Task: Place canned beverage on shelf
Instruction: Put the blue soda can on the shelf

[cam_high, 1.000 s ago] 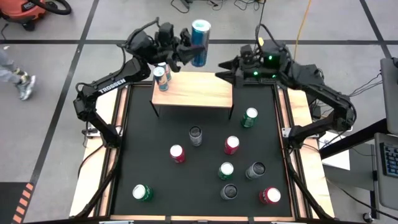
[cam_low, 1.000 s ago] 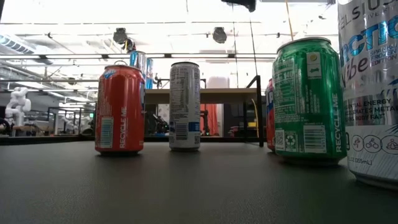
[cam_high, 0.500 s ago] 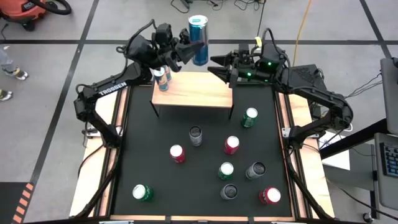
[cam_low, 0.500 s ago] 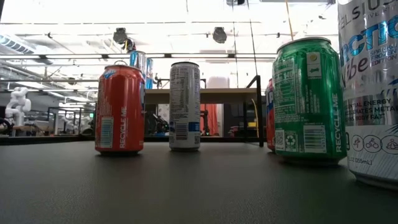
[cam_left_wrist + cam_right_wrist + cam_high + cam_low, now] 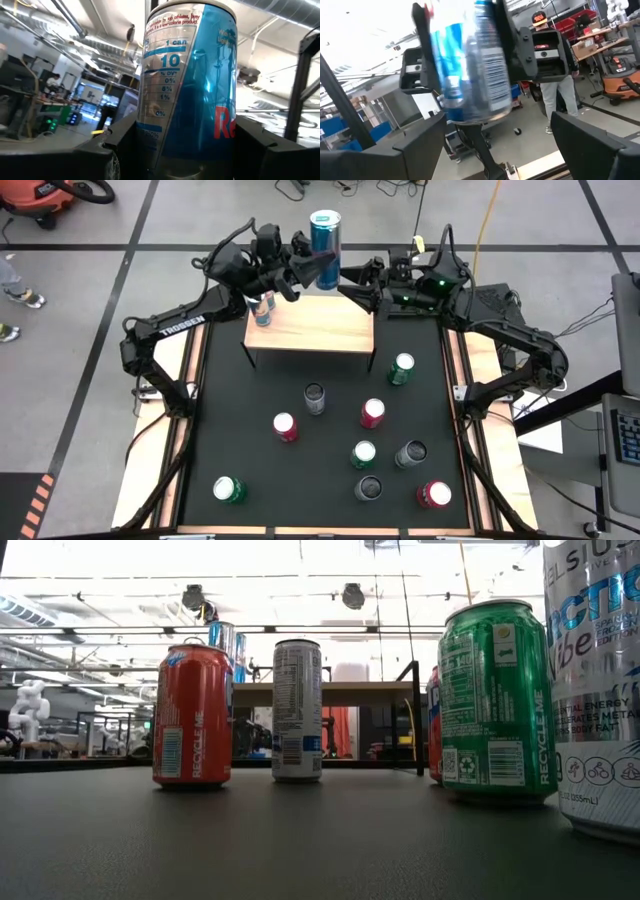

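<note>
Nearest, several cans stand loose on the black worktop, among them a green can at the front. Further back is the shelf, with two cans on its left end (both upright). Beyond it, above its back edge, the left hand grips a tall blue can, and the right hand waits just beside with its fingers spread wide and empty.

Two dark jointed arms, white TROSSEN lettering on left arm, green light on right arm, black cables
</note>
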Action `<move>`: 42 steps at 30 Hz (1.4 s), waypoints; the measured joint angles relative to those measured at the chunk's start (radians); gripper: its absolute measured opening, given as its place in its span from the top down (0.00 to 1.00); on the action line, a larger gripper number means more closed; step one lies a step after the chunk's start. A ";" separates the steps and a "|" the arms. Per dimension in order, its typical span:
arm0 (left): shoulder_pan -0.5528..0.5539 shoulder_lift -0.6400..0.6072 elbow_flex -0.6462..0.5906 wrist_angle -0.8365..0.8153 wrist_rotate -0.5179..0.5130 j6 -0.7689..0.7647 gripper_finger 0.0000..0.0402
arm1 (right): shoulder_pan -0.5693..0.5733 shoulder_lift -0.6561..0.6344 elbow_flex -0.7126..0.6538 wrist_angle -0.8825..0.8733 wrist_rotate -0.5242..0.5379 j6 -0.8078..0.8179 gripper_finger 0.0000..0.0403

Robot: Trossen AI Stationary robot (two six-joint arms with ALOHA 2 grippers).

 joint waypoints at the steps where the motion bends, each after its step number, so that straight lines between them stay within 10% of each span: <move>1: -0.002 0.000 0.000 -0.004 -0.013 0.000 0.43 | 0.000 0.000 0.000 0.002 0.000 0.000 0.16; 42: -0.058 0.049 0.000 -0.008 -0.082 0.000 0.42 | 0.009 0.023 0.000 0.037 -0.106 -0.004 0.30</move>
